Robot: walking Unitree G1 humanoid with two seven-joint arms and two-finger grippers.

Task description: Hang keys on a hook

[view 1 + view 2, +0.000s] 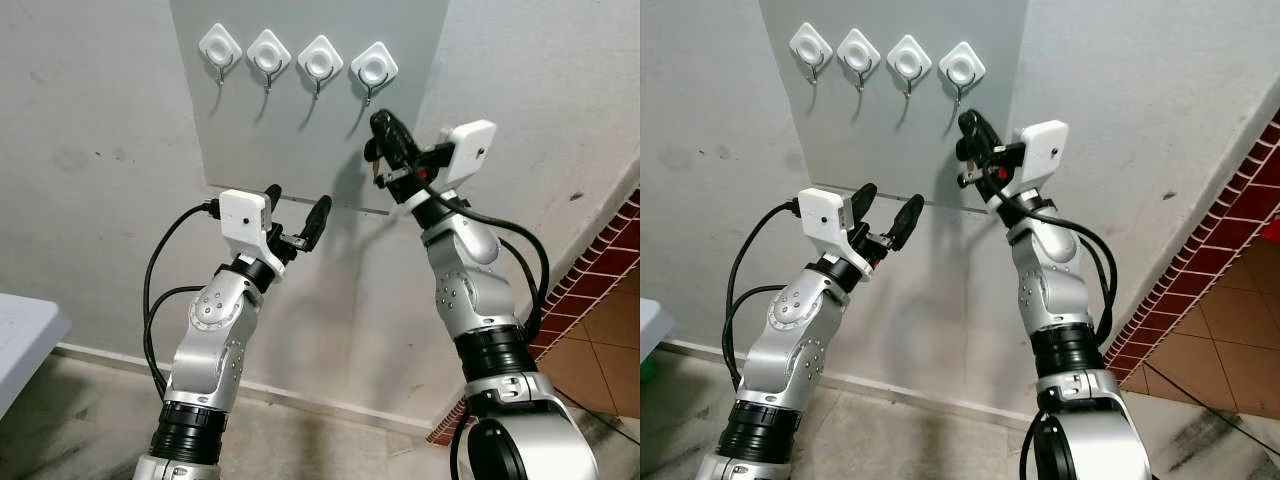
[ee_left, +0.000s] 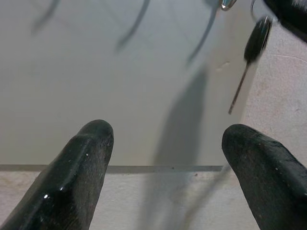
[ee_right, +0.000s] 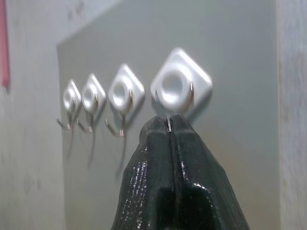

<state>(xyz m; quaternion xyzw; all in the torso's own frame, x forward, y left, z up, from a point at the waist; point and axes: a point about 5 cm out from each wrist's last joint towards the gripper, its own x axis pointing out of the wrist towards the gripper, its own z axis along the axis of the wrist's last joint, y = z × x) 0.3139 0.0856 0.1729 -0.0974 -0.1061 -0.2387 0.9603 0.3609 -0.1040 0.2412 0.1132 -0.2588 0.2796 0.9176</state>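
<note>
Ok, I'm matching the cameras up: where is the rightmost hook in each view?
Left eye: the rightmost hook is upper middle, just above the right hand.
Right eye: upper middle.
Left wrist: probably the silver tip at the frame edge, beside the hanging key.
Right wrist: the nearest white pad, just past the shut hand.
Shared landmark: the grey panel.

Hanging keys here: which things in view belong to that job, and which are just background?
Belongs to the job:
right tool, shut on the key
rightmost hook, nearest it
three other hooks
grey panel carrying them

Background:
left tool, open, holding nothing
white table corner
red tiles
</note>
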